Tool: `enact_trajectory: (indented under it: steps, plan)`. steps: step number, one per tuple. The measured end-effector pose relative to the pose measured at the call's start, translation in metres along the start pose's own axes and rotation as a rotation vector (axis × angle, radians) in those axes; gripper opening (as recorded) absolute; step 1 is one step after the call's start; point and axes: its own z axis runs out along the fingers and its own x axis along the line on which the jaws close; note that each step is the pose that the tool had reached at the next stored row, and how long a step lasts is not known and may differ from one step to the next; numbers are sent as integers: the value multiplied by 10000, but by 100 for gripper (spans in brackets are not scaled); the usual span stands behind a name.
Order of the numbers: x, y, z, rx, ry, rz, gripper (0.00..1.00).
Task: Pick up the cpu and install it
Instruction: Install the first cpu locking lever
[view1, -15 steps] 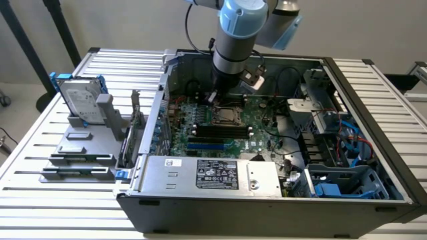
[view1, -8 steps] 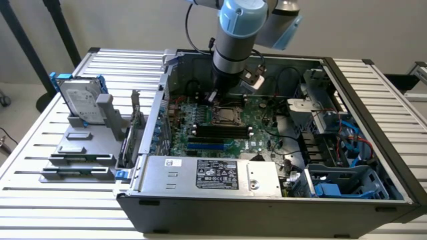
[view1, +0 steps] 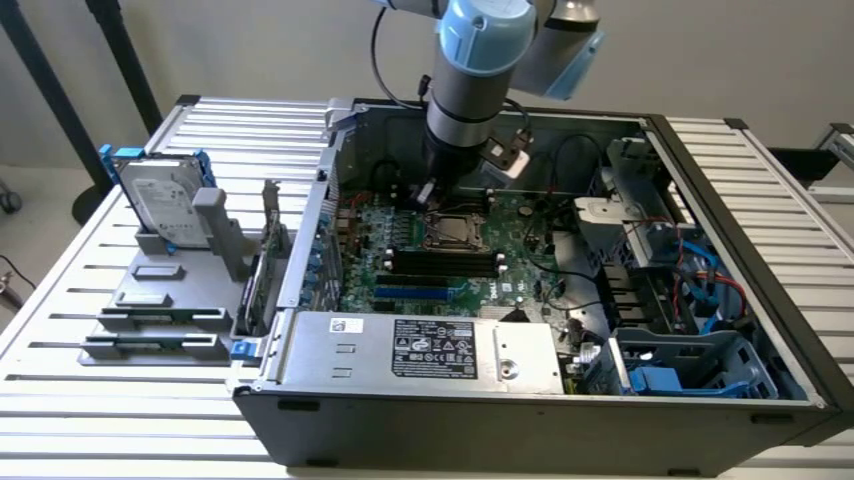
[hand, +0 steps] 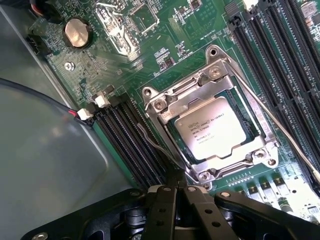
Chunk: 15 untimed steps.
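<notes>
Inside the motherboard (view1: 441, 255) socket (hand: 212, 131), seated flat: cpu (hand: 214, 128). Just beside the socket: gripper (hand: 176, 192), fingers pressed together, holding nothing.

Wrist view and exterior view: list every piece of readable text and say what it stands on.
cpu: several lines of print on its metal top, too blurred to read.
Motherboard: "DELL"; other tiny white markings, too small to read.
Black label on the big grey box: symbols and dense print, too small to read.
Small sticker on the same box: unreadable.
Hard drive: a pale label, unreadable.
Apart from "DELL", no text can be quoted with confidence.
</notes>
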Motion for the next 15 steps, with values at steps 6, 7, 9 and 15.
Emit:
enact_trajectory:
  steps: [6,7,9,15]
  plan:
    - [10,16,-1,-1,0,1,11]
    - [11,17,-1,-1,-1,1,11]
    - [13,19,-1,-2,-3,0,11]
    - [13,23,3,-23,-18,-1,11]
